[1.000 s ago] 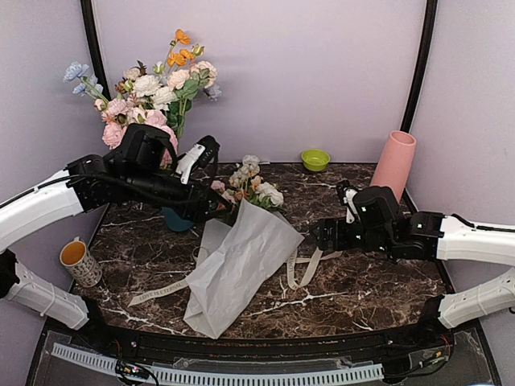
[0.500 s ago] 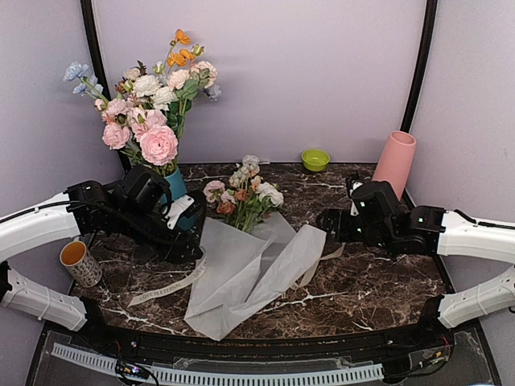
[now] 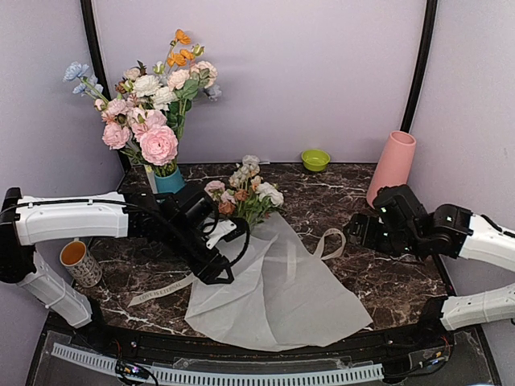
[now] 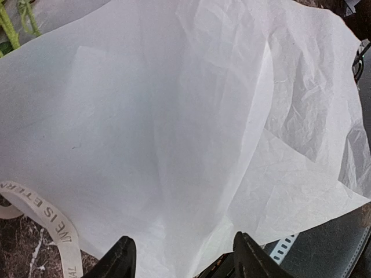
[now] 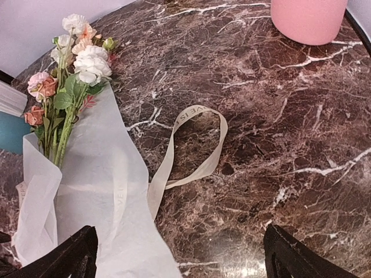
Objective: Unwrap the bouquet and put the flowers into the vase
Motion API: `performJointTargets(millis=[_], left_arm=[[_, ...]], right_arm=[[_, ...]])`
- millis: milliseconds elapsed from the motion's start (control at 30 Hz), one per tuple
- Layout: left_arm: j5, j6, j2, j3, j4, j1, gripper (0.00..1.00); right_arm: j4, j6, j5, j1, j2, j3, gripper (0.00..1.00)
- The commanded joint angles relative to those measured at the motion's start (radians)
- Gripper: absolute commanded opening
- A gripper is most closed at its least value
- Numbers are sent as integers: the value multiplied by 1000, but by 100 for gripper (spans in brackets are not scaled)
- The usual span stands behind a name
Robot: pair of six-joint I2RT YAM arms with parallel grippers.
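The bouquet lies undone: its flowers (image 3: 241, 195) (image 5: 71, 65) rest at the far edge of the cream paper (image 3: 278, 293) (image 4: 174, 116) (image 5: 98, 191), which is spread flat on the table. One fold still covers the stem ends. The cream ribbon (image 3: 326, 241) (image 5: 191, 147) trails loose off the paper's right side. My left gripper (image 3: 216, 272) (image 4: 182, 259) hovers low over the sheet's left part, jaws apart, nothing between them. My right gripper (image 3: 355, 233) (image 5: 185, 260) stands wide open and empty above bare table, right of the ribbon. The pink vase (image 3: 393, 165) (image 5: 307, 20) stands upright at the back right.
A teal vase (image 3: 170, 182) with a big mixed arrangement (image 3: 149, 100) stands at the back left, behind my left arm. A green bowl (image 3: 315, 159) sits at the back centre. A mug (image 3: 77, 262) is at the left edge. A printed ribbon end (image 3: 161, 293) (image 4: 55, 223) lies by the paper.
The paper, loosely folded a second ago, has dropped and spread flat. My left gripper came down and forward over it. My right arm drew back to the right.
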Motion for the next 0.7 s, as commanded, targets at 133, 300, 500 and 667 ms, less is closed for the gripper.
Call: performJointTargets(millis=[133,300,500,667], left_arm=[[48,110,122,119,34,-21,60],[73,158,192,192,12,-26,56],[64,180,216,227,-6,-28,45],[27,166,193,220,-9,-32,13]], right_arm=[[-80,8,-329,-67,-95,-41,100],[-49,-25,-545,-92,4,-90,100],[-27,-116,-669,-107,131,-108,100],[-8,-199,-690,-115,256,-78,100]])
